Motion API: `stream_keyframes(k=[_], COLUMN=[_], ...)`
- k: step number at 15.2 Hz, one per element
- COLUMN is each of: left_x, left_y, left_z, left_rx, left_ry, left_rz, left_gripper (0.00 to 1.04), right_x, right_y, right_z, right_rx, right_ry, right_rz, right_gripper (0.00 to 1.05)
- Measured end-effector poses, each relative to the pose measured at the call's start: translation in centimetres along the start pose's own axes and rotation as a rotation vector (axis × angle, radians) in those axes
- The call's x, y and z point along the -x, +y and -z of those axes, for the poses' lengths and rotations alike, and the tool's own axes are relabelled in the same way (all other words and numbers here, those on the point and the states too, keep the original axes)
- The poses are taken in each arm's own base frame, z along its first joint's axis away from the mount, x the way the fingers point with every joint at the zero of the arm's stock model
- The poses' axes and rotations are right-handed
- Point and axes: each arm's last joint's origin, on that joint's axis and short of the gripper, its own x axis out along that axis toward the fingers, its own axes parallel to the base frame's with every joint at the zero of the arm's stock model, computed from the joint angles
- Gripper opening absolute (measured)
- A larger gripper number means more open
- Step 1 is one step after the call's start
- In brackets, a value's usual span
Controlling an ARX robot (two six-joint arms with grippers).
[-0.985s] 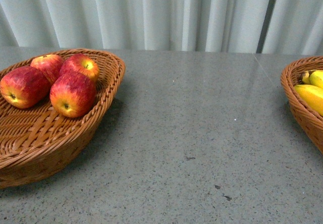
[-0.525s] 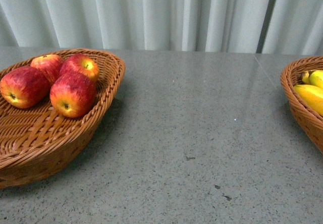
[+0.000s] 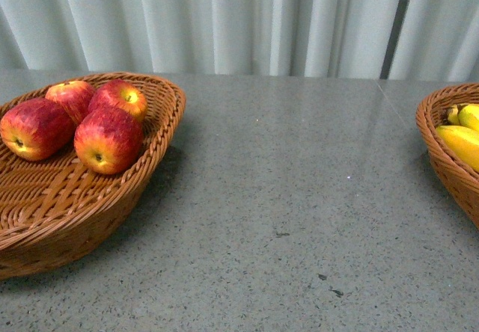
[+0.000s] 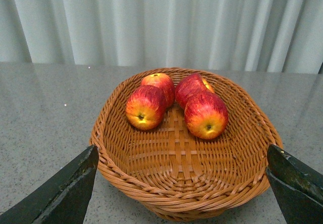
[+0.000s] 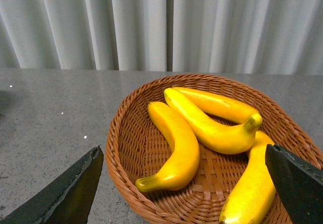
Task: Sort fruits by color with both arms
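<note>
Both claws spread wide and empty, left claw [image 4: 181,183] facing apples [image 4: 174,105] in basket [image 4: 242,183], right claw [image 5: 184,186] facing bananas [image 5: 202,133] in basket [image 5: 126,148]; little risk beyond bumping rims.

Grey speckled table [image 3: 299,197] w/ a few small dark marks near front edge. Two brown woven wicker baskets, well apart: left basket [image 3: 90,220] & right basket [image 3: 449,167], latter cut off by frame. Pale pleated curtain [image 3: 239,18] behind.
</note>
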Motion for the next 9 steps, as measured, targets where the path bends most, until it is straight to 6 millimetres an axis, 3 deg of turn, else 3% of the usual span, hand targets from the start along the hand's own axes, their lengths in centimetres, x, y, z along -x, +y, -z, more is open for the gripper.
stream_keyframes(k=[9], left_x=[0.0], left_y=[0.0], left_z=[0.0], left_rx=[0.0], left_ry=[0.0], left_rz=[0.0], left_gripper=[0.98], right_x=[0.0], right_y=[0.0], right_z=[0.0], right_rx=[0.0], right_ry=[0.0], right_rz=[0.0], right_gripper=[0.98])
